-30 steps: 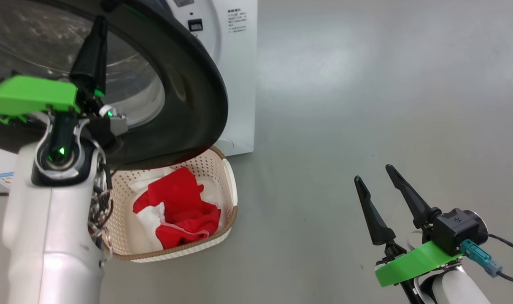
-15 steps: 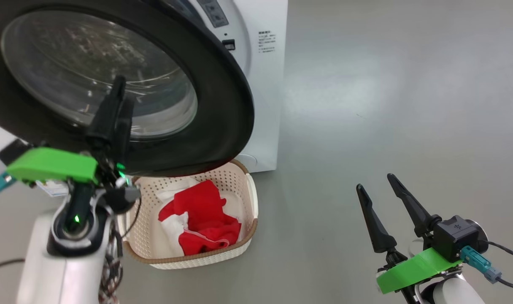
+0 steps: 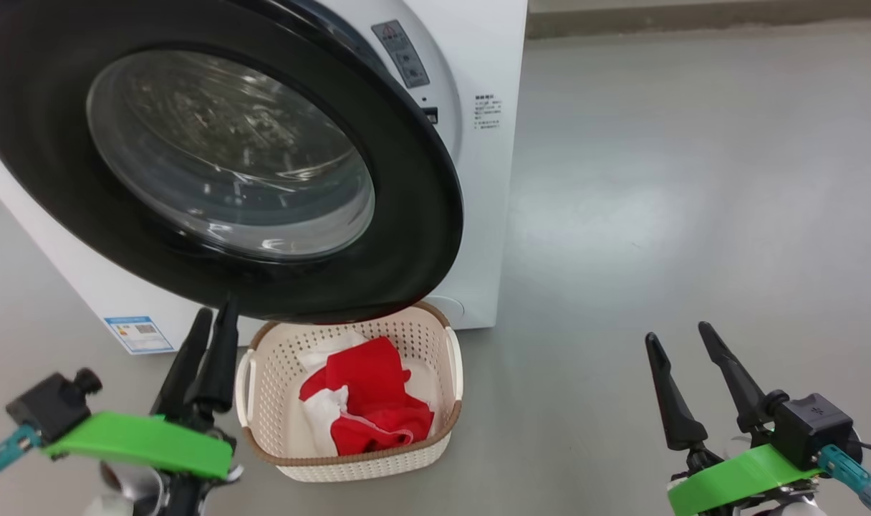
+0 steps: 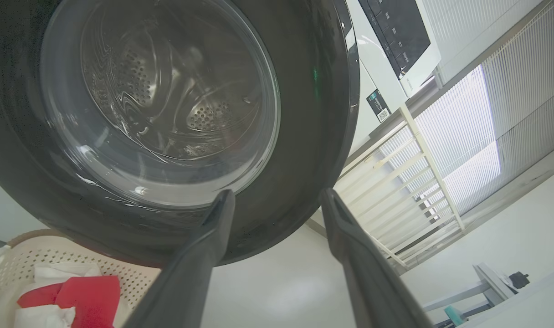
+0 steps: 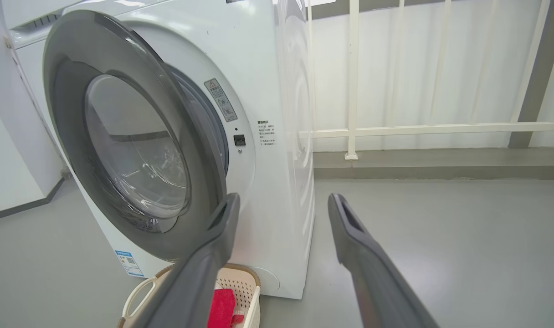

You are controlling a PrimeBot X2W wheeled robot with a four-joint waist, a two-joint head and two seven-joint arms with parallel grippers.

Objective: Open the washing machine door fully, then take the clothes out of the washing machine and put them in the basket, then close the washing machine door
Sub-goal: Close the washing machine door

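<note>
The large round washing machine door [image 3: 414, 215], a glossy black rim around a bulging clear glass window, stands ajar on the big white front-loading washing machine [image 3: 489, 186]. It is swung out above the far edge of the small cream perforated plastic basket [image 3: 364, 469] with its brown woven-look rim. The basket sits on the grey floor [image 3: 657, 201] just before the machine, and the bright red and white clothes [image 3: 371, 387] lie bunched inside it. The left gripper [image 3: 217, 309] hangs beside the basket's left handle, below the door, jaws released and empty. The right gripper [image 3: 677, 333] hovers well to the right, jaws likewise spread, holding nothing.
</note>
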